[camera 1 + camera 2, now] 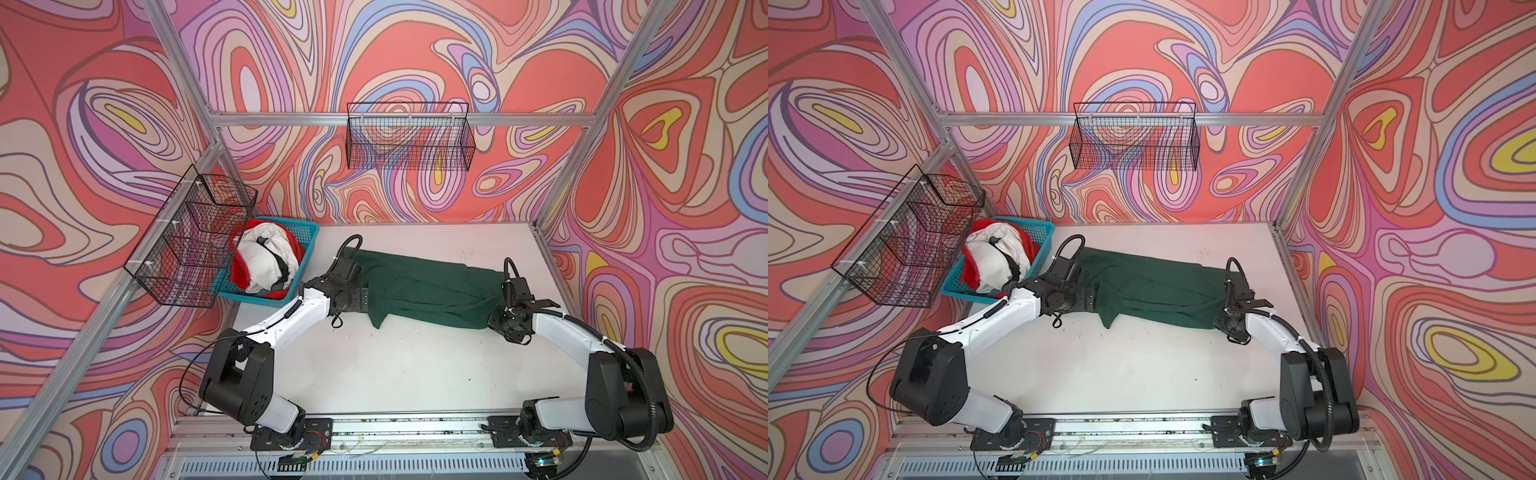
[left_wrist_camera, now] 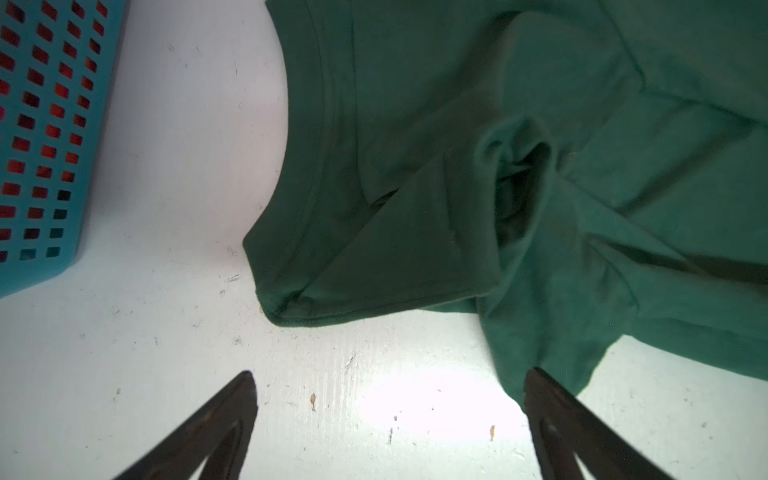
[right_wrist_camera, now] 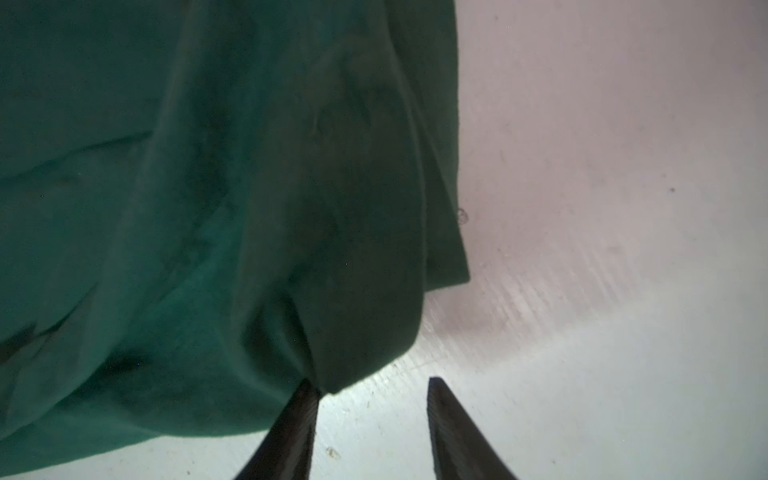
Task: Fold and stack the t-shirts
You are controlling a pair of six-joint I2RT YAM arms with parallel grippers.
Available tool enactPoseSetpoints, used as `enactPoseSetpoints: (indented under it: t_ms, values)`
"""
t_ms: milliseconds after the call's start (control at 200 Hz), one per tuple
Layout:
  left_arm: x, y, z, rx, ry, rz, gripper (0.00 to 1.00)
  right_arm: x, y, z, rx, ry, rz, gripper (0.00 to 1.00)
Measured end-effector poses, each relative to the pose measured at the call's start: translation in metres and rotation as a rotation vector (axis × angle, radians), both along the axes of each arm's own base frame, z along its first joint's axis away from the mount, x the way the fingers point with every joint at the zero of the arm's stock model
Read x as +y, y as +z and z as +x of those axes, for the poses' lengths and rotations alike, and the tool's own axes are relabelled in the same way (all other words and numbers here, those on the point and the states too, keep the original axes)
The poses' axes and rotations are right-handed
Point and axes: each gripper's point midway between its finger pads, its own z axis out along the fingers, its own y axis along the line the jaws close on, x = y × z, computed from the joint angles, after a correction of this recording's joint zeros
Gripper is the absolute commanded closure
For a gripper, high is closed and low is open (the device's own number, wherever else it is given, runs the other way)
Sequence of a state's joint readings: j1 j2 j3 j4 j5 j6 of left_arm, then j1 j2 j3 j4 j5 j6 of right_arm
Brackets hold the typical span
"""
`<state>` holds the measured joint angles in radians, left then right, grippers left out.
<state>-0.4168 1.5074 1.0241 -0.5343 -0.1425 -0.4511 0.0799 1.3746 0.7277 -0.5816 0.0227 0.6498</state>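
Left wrist view showed the left gripper [image 2: 389, 374] spread wide over the table [image 2: 166, 332], with nothing between its jaws. A loose tail of the green shirt [image 2: 415, 166] touched one fingertip [image 2: 536, 384], and a hemmed, folded sleeve lay just beyond the gap. In the right wrist view the right gripper [image 3: 370, 380] stood partly parted and held nothing. A rounded fold of the shirt [image 3: 166, 208] met one fingertip [image 3: 305, 399], and scuffed white tabletop showed between the jaws.

In both top views, bare white table [image 1: 415, 374] filled the lower middle of the frame, between the arm bases. Above it, at mid frame, the shirt [image 1: 428, 291] lay flat as a long rumpled band running left to right. The left arm [image 1: 286, 316] was at its left end and the right arm [image 1: 557, 328] at its right end. That right end sat near the table's right edge, and a bare strip ran behind the shirt to the back wall.

At centre left a teal perforated plastic basket [image 1: 253, 296] stood in the back left corner, near the shirt's left end, heaped with white and red shirts [image 1: 266, 270]. Black wire baskets [image 1: 409, 137] hung on the swirl-patterned walls, one at left and one at upper middle.
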Motion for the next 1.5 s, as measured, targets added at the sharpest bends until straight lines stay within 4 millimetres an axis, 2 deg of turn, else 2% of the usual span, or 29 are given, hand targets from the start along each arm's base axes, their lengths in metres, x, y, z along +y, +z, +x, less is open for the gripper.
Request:
enactPoseSetpoints:
  t_ms: [100, 235, 356, 666, 741, 876, 937, 1007, 1057, 1312, 1497]
  values:
    - [0.005, -0.006, 0.003, 0.013, 0.020, -0.012, 0.03, 0.000, 0.000, 0.005, -0.015, -0.008, 0.000, 0.62]
    - [0.008, -0.019, 0.010, 0.034, 0.035, -0.026, 0.12, -0.003, 0.000, 0.007, -0.026, -0.022, -0.014, 0.72]
    - [0.005, -0.031, 0.012, 0.054, 0.028, -0.038, 0.15, -0.007, 0.001, 0.008, -0.030, -0.032, -0.031, 0.77]
    - [0.002, -0.071, 0.013, 0.135, 0.026, -0.016, 0.23, -0.014, 0.003, 0.010, -0.037, -0.045, -0.070, 0.82]
    - [0.003, -0.075, 0.014, 0.143, 0.028, -0.012, 0.36, -0.014, 0.004, 0.011, -0.041, -0.047, -0.074, 0.80]
    - [0.003, -0.076, 0.020, 0.137, 0.030, -0.002, 0.61, -0.014, 0.006, 0.013, -0.046, -0.044, -0.075, 0.68]
    - [0.004, -0.076, 0.022, 0.135, 0.031, 0.004, 0.65, -0.014, 0.006, 0.013, -0.047, -0.043, -0.075, 0.64]
    - [0.005, -0.076, 0.024, 0.131, 0.031, 0.016, 0.77, -0.015, 0.006, 0.012, -0.042, -0.040, -0.078, 0.64]
    - [0.006, -0.076, 0.025, 0.129, 0.028, 0.024, 0.81, -0.015, 0.006, 0.011, -0.036, -0.039, -0.081, 0.64]
    - [0.008, -0.075, 0.027, 0.125, 0.022, 0.037, 0.83, -0.014, 0.012, 0.009, -0.057, -0.054, -0.065, 0.68]
    - [0.008, -0.075, 0.027, 0.126, 0.022, 0.038, 0.83, -0.014, 0.005, 0.002, -0.050, -0.066, -0.057, 0.70]
